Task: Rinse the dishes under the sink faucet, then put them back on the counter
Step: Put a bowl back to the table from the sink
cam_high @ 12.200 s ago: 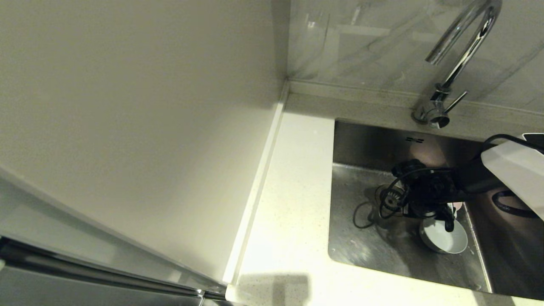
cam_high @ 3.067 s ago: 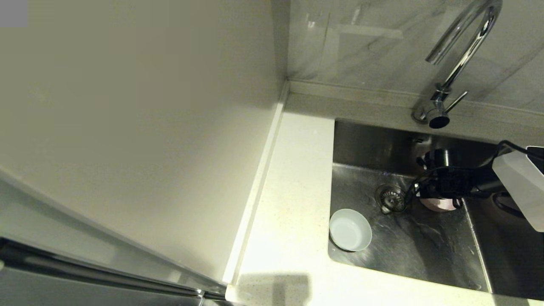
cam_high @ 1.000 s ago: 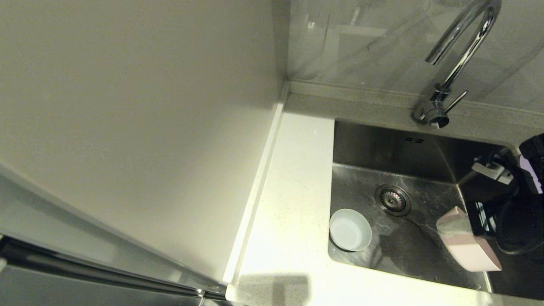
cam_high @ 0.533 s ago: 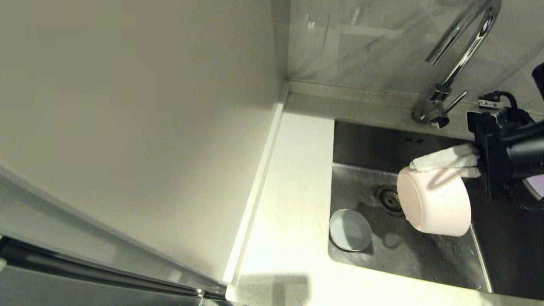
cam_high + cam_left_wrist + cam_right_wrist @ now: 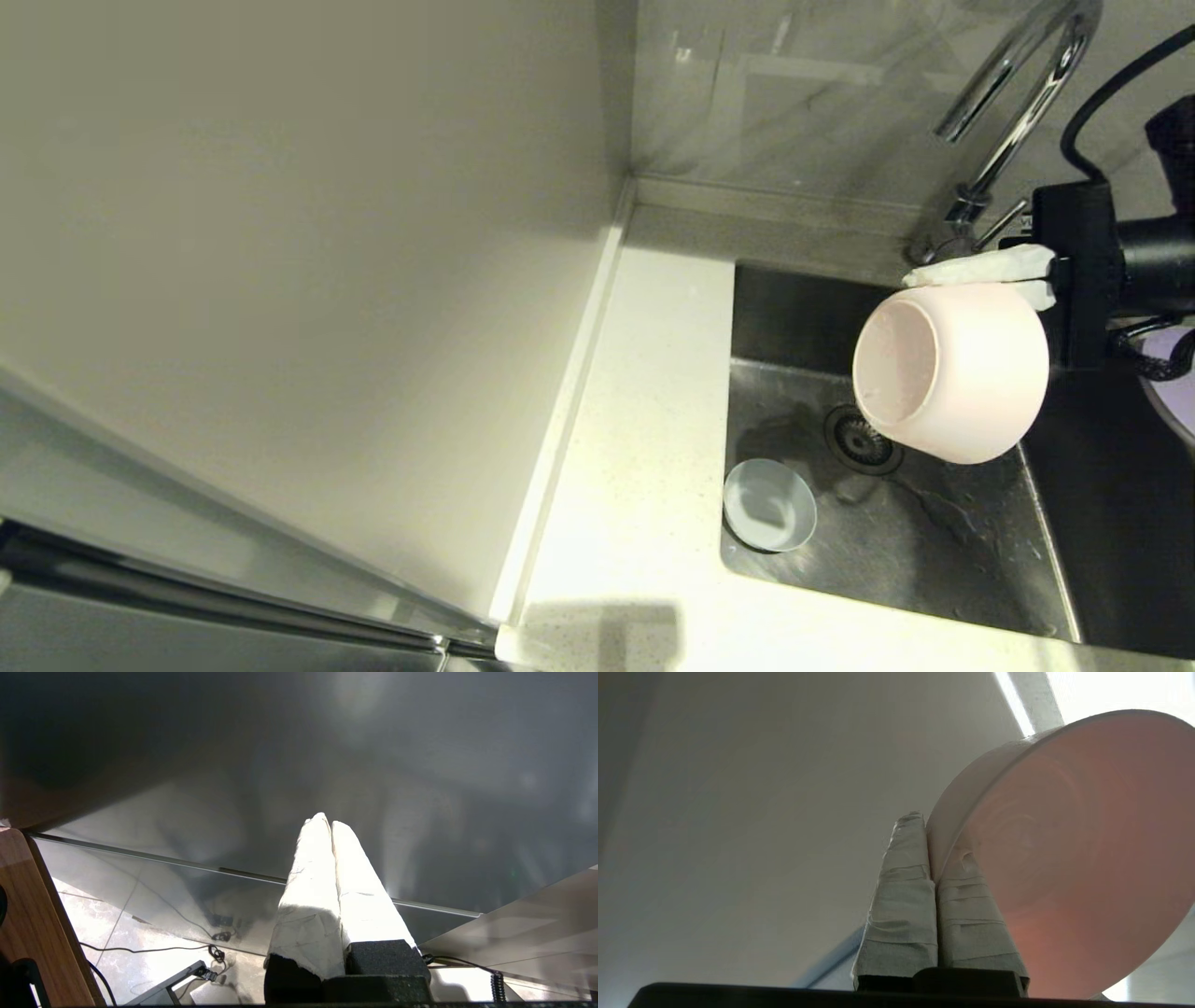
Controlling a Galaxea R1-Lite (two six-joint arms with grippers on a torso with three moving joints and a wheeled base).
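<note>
My right gripper [image 5: 926, 279] is shut on the rim of the pale pink cup [image 5: 962, 373], one taped finger inside and one outside [image 5: 927, 826]. The cup [image 5: 1064, 858] hangs on its side above the steel sink [image 5: 934, 551], mouth turned right, just below and in front of the chrome faucet [image 5: 1018, 103]. The small blue-white bowl [image 5: 769, 505] sits upright at the sink's front left corner. A sliver of the lilac plate [image 5: 1182, 397] shows at the right edge. My left gripper [image 5: 327, 823] is shut on nothing, away from the sink.
The white speckled counter [image 5: 644, 420] runs along the sink's left and front sides. A cream wall panel [image 5: 308, 280] rises on the left. The round drain strainer [image 5: 864, 439] lies below the cup. The faucet's lever [image 5: 999, 224] sticks out close behind my right fingers.
My right gripper has lifted the pink cup from low at the sink's right side up toward the faucet, turning its mouth to the right. The bowl has moved from the sink's right side to its front left corner.
</note>
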